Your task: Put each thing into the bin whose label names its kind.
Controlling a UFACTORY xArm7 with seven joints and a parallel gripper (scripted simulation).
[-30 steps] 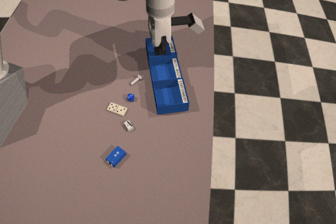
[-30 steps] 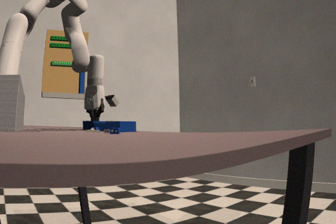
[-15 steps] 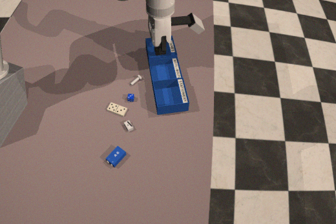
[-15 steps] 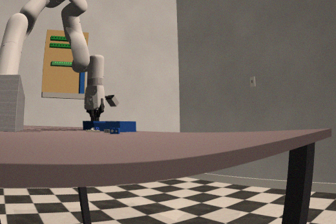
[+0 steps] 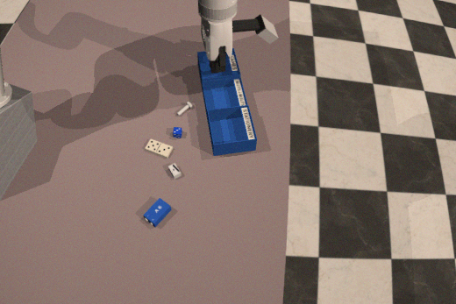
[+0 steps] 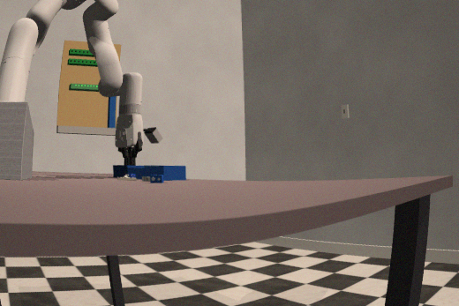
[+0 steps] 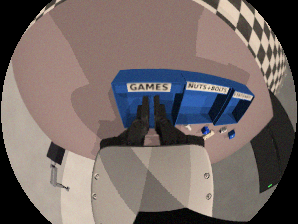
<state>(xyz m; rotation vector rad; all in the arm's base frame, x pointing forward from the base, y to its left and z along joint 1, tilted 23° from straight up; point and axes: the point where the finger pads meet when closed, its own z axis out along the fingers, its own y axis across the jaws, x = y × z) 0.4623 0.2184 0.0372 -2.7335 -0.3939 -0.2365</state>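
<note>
The white arm (image 6: 103,46) rises from its grey pedestal (image 6: 15,138) at the left of the bench (image 6: 221,209), folds over at the elbow and drops its last link straight down above the far end of a row of three joined blue bins (image 5: 228,107). The jaws (image 5: 218,60) point vertically into the far compartment, labelled GAMES (image 7: 148,87); the two black fingers stand almost together, nearly shut, with nothing visible between them. The wrist camera block (image 5: 265,29) juts out to the right of the wrist.

The middle bin's label reads NUTS+BOLTS; the near bin reads STATIONERY (image 5: 248,125). What lies inside the far bin under the fingers cannot be told.

To the left of the bins, five things lie on the bench in a loose line running nearer: a pale bolt (image 5: 185,108) just beside the bin wall, a small blue die (image 5: 177,132), a cream domino (image 5: 159,147), a small white sharpener-like block (image 5: 174,171) and, well apart from the rest, a blue battery (image 5: 157,212).

The bins sit near the bench's right edge, where the chequered floor (image 5: 373,137) begins. Wide open surface spreads to the left and near side.
</note>
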